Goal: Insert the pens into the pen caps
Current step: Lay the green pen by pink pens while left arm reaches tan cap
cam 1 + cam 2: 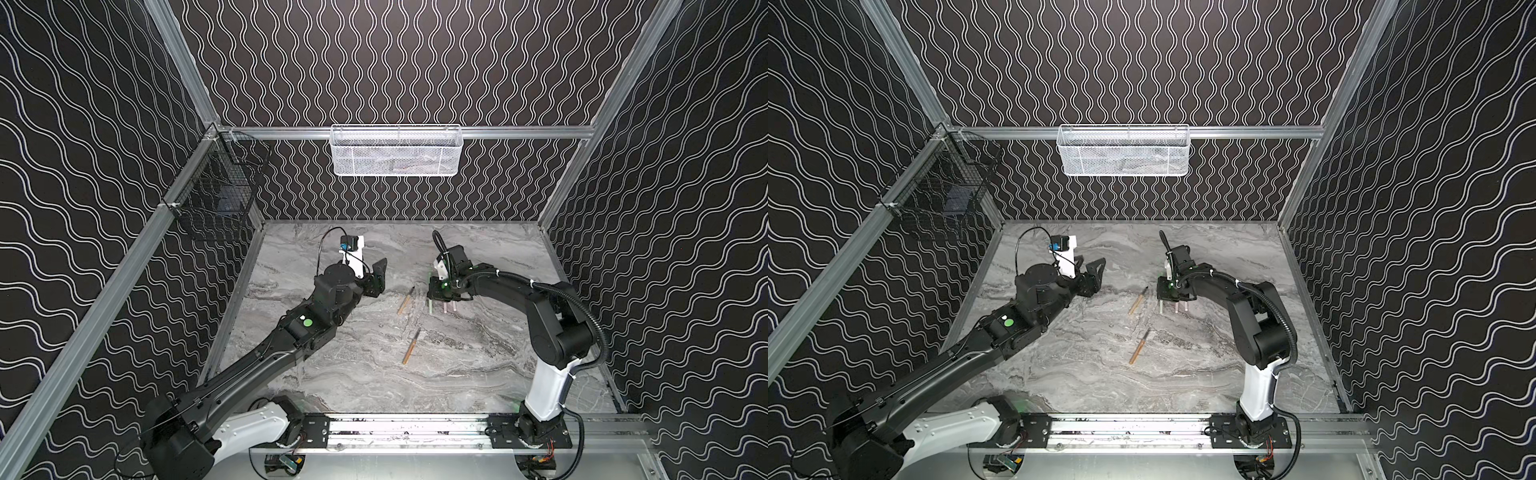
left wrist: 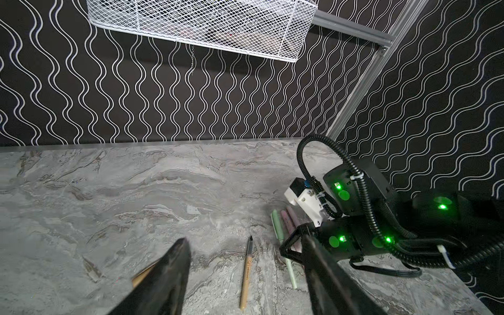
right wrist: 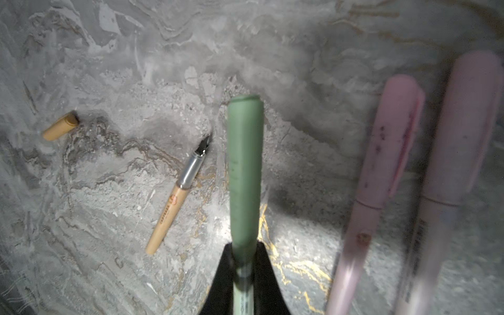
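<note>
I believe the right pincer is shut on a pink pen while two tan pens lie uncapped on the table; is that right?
Not quite: the right pincer is shut on the green pen, not a pink one, as the right wrist view shows. Two tan pens do lie uncapped on the table.

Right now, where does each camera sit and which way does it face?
Top views: high at the front, looking down toward the back wall; both arms show, with left hand and right hand.
Left wrist: on the left arm, looking across the table at the right arm; its open fingers show.
Right wrist: on the right arm, looking down at the table; its fingers show, shut on the green pen.
Shared: both wrist views show a tan pen and the pink pens.
</note>
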You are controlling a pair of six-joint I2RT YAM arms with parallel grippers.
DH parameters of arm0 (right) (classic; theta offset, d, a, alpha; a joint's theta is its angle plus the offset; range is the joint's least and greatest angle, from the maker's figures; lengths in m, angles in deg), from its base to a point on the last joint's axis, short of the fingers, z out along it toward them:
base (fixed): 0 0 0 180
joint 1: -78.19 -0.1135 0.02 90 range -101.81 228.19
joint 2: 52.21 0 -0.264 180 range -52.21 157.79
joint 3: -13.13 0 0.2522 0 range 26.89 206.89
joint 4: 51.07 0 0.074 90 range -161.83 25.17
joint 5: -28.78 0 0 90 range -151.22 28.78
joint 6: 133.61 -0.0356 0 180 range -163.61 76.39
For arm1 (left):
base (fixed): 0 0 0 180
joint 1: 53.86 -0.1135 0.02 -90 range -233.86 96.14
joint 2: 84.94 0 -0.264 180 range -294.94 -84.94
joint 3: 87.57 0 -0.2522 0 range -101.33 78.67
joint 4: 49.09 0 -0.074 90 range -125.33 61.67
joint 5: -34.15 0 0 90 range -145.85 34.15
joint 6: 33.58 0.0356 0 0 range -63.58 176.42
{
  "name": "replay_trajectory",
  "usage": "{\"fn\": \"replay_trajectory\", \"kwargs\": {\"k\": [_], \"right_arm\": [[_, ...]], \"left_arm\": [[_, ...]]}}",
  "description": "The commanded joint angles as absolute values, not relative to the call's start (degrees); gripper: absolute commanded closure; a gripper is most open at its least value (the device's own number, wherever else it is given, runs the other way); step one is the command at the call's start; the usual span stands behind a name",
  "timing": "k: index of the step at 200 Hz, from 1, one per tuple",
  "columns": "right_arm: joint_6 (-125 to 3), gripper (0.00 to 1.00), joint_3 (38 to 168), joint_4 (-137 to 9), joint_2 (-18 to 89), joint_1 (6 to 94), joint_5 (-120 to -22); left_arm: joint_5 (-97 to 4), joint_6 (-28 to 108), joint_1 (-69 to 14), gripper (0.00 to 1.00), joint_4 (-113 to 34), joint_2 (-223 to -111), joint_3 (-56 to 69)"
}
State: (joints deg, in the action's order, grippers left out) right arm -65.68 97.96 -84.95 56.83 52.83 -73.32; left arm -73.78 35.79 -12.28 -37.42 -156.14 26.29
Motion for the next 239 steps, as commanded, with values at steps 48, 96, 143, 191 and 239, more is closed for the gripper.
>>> {"fn": "replay_trajectory", "kwargs": {"k": [48, 96, 143, 191, 239], "right_arm": [[-68.22, 0.91, 97.22, -85.58, 58.89, 55.25, -70.44], [-69.09, 0.84, 97.51, -85.22, 59.19, 55.52, -71.05], [-69.47, 0.8, 98.07, -85.39, 59.01, 55.61, -71.54], [-69.88, 0.76, 98.06, -85.26, 56.89, 55.58, -72.12], [-69.21, 0.72, 97.42, -85.21, 48.32, 55.43, -72.96]], "left_arm": [[-74.43, 37.0, -12.3, 0.32, -37.79, -156.94, 25.86], [-74.3, 37.07, -12.38, 0.32, -37.53, -157.22, 25.68], [-74.14, 37.27, -12.37, 0.32, -37.28, -157.3, 25.44], [-74.61, 37.91, -12.38, 0.31, -37.52, -157.62, 25.42], [-76.21, 39.37, -13.15, 0.29, -36.36, -160.0, 24.64]]}}
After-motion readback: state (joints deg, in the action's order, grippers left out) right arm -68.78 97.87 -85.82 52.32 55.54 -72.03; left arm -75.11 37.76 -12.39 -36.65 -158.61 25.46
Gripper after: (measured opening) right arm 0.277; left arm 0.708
